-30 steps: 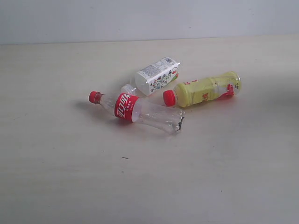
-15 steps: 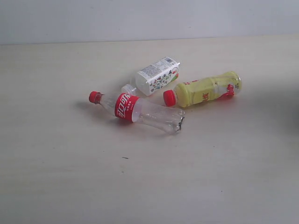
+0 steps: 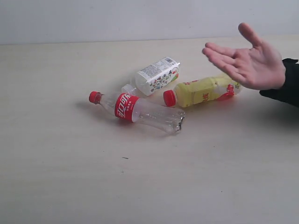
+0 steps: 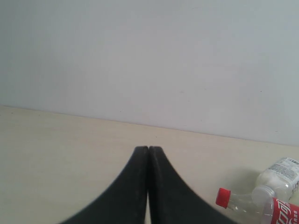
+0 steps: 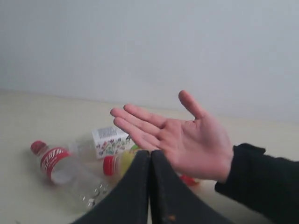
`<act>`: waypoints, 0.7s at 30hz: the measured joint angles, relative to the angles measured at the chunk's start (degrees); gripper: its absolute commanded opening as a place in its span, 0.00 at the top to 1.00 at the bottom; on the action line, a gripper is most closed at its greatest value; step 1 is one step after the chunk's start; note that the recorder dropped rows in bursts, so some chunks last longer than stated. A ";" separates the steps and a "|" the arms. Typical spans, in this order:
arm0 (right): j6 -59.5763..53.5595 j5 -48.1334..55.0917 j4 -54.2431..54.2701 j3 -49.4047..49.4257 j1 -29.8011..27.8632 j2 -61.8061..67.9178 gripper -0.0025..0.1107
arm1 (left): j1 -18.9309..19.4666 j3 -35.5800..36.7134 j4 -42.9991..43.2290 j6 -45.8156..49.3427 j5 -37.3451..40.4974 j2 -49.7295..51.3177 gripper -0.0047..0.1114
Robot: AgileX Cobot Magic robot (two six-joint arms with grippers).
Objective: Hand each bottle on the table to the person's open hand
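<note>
A: Handed over?
B: None. Red-label bottle (image 3: 135, 111), yellow bottle (image 3: 203, 91), squarish bottle (image 3: 158, 75): lying on surface (image 3: 70, 177), near open hand (image 3: 250, 63).
A: Grip status?
B: Left end effector (image 4: 148, 151), right end effector (image 5: 150, 154): pressed together, empty.

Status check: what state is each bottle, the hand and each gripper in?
clear red-capped bottle: lying on its side, capped, base crumpled.
yellow bottle: lying on its side, capped.
squarish bottle: lying on its side.
person's open hand: open, palm up, empty.
left gripper: shut, empty.
right gripper: shut, empty.
</note>
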 measured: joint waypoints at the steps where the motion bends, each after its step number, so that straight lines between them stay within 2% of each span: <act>1: 0.00 0.99 0.51 -0.40 0.36 1.79 0.98 | 0.00 0.00 0.00 0.00 0.00 0.00 0.94; 8: -0.63 11.39 4.64 -9.19 0.89 20.09 0.98 | 0.00 0.00 0.00 0.00 0.00 0.00 0.94; 12: -5.57 19.42 8.98 -15.44 0.89 33.37 0.98 | 0.00 0.00 0.00 0.00 0.00 0.00 0.94; 15: -11.17 23.02 15.93 -19.35 0.89 42.08 0.96 | 0.00 0.00 0.00 0.00 0.00 0.00 0.94; 18: -15.94 22.44 29.66 -23.29 0.89 49.63 0.95 | 0.00 0.00 0.00 0.00 0.00 0.00 0.94; 21: -28.46 24.13 36.88 -25.81 0.89 54.15 0.94 | 0.00 0.00 0.00 0.00 0.00 0.00 0.94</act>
